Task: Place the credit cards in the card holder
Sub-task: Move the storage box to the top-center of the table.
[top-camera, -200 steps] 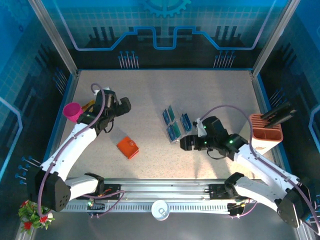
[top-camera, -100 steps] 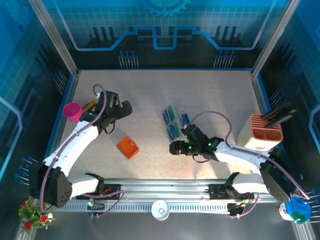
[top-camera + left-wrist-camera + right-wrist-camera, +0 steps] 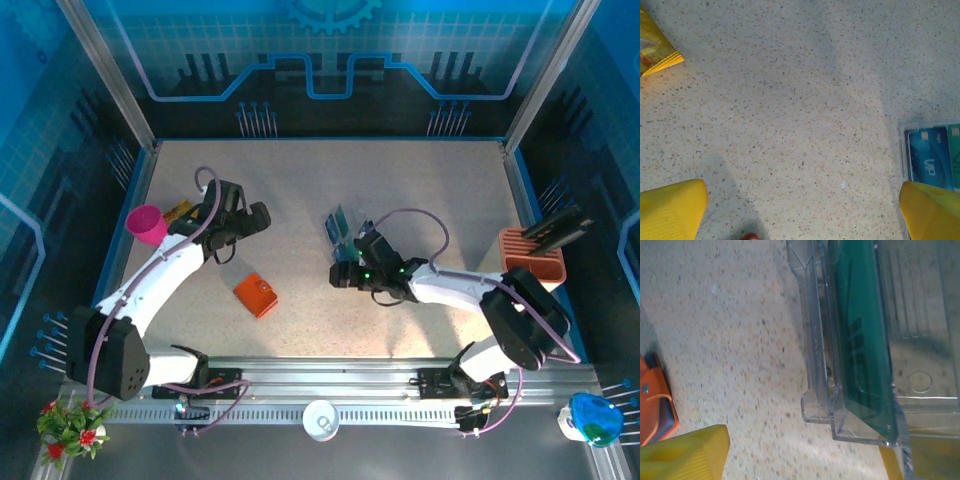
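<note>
Right pincer point(image 3: 802, 452): released, yellow fingers spread wide, nothing clamped. Near end of the clear slotted rack point(image 3: 812, 355) just ahead, over toward one finger.
Credit cards point(image 3: 345, 238): upright on edge in that rack, straight ahead of the right pincer and close to its tips.
Teal card point(image 3: 862, 340): nearest card, ahead and off-centre, toward the finger on the right of the wrist view. Other finger well clear of the rack.
Long axis: long edge of the teal card running away from the pincer, roughly in line with its reach, thin edge toward the fingertips.
Card holder point(image 3: 256, 294): flat on the counter point(image 3: 430, 190), folded shut as far as can be told. Out to the side of the right pincer, beyond its other finger, apart from the rack.
Left pincer point(image 3: 800, 210): released, spread wide, empty. Blue card point(image 3: 926, 162) beyond one fingertip, rack well apart from it in the overhead view.
Nearer arm: right for the cards, by a clear margin. Card holder about midway between the two pincers.
Likely need: a sideways shift to centre the teal card between the fingers, then a close across its flat faces.
</note>
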Available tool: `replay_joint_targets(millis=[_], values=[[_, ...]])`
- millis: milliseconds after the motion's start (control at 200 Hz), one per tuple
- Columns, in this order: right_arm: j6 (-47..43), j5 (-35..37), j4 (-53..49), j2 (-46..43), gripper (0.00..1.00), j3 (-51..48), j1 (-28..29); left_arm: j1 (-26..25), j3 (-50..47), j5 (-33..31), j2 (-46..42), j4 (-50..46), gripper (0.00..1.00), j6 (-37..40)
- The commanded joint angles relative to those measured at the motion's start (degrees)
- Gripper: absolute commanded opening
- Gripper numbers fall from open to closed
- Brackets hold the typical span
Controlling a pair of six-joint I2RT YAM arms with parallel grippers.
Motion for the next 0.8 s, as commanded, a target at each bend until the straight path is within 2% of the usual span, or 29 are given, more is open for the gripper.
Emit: replay_joint_targets(millis=[0,195,325,600,795], values=[[-1.67,-2.03,3.89,4.26,0.79,4.83,-1.7,-0.33,2.35,1.41,0.82,0.87,0.99,-0.4],[-3.85,-5.89,3.6,12.52,0.77,14.02,-4.7,-0.31,2.11,2.86,1.04,0.92,0.99,-1.1],[-6.2,-10.32,0.42,15.67,0.71,19.37,-6.62,-0.28,1.5,3.4,0.68,0.78,0.99,-2.11],[-8.99,-15.05,-7.87,5.6,0.7,15.34,-2.87,-0.34,0.69,3.26,-2.12,-1.34,0.99,-4.26],[-5.55,-21.4,-8.17,5.54,0.62,13.75,1.43,-0.13,0.08,2.63,-4.57,-3.32,0.99,-3.68]])
